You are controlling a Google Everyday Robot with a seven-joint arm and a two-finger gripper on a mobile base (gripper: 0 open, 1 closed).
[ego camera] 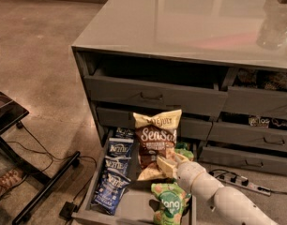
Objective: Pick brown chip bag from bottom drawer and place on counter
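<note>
The brown chip bag (pixel 155 137) with white "Sea Salt" lettering stands upright, lifted above the open bottom drawer (pixel 134 206). My gripper (pixel 166 165) is shut on the bag's lower right part, and my white arm (pixel 218 196) comes in from the lower right. The glossy grey counter (pixel 181 18) lies above and behind, well higher than the bag.
Dark blue Kettle bags (pixel 114 168) lie along the drawer's left side. A green "dang" bag (pixel 169 203) lies at its front, under my arm. Drawers with handles (pixel 152 96) are above. A black stand (pixel 12 116) and cables are on the floor at left, and a power strip (pixel 237 182) at right.
</note>
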